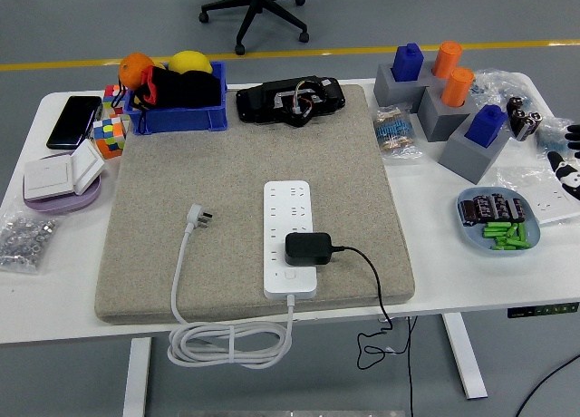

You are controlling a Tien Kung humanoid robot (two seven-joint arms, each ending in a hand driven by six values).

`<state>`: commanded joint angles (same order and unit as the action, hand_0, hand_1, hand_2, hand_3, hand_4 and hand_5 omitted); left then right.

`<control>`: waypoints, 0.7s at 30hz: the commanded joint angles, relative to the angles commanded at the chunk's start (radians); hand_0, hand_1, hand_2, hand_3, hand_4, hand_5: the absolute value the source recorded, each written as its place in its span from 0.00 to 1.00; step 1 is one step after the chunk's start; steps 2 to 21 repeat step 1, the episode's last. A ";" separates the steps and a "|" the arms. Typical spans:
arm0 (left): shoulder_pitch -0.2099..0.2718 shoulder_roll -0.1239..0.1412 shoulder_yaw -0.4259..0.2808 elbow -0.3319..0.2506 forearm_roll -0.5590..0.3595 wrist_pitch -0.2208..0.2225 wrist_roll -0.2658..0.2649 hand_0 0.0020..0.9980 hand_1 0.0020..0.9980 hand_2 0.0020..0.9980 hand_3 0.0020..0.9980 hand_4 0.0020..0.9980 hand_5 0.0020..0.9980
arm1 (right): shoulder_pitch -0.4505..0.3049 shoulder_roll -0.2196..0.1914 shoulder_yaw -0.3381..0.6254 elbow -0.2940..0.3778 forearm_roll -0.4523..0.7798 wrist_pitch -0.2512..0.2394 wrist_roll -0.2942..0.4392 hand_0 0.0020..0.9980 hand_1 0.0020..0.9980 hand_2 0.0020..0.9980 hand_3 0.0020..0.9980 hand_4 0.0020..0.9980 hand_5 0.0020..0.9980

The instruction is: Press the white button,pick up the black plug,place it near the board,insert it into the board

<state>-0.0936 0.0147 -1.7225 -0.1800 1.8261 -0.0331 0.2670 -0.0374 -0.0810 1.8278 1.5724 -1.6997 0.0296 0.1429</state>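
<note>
A white power strip (290,219) lies lengthwise on the beige felt mat (227,163). The black plug (307,247) sits on the strip's near sockets, and its black cable (373,276) trails right and drops over the table's front edge. The strip's white button (290,276) shows just in front of the plug. The strip's own white cord (186,254) ends in a loose white plug (198,218) on the mat. Only a sliver of my right hand (573,131) shows at the right edge, far from the strip. My left hand is out of sight.
A blue bin (178,100) with fruit and a black device (290,100) stand at the back. Grey blocks with blue and orange pegs (444,100) and a blue dish of batteries (498,222) are on the right. Cubes, a phone (74,120) and wall switches (62,175) are on the left.
</note>
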 joint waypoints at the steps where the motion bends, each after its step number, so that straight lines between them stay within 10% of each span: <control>1: 0.000 0.000 0.000 0.000 -0.001 0.000 0.000 0.47 0.50 0.50 0.59 0.56 0.27 | 0.000 0.000 0.001 0.000 -0.001 0.000 -0.001 0.60 0.60 0.60 0.60 0.80 0.20; 21: 0.000 0.000 0.000 0.000 -0.001 0.000 0.000 0.47 0.50 0.50 0.59 0.56 0.27 | 0.000 0.000 0.001 0.000 -0.001 0.000 -0.001 0.60 0.60 0.60 0.60 0.80 0.20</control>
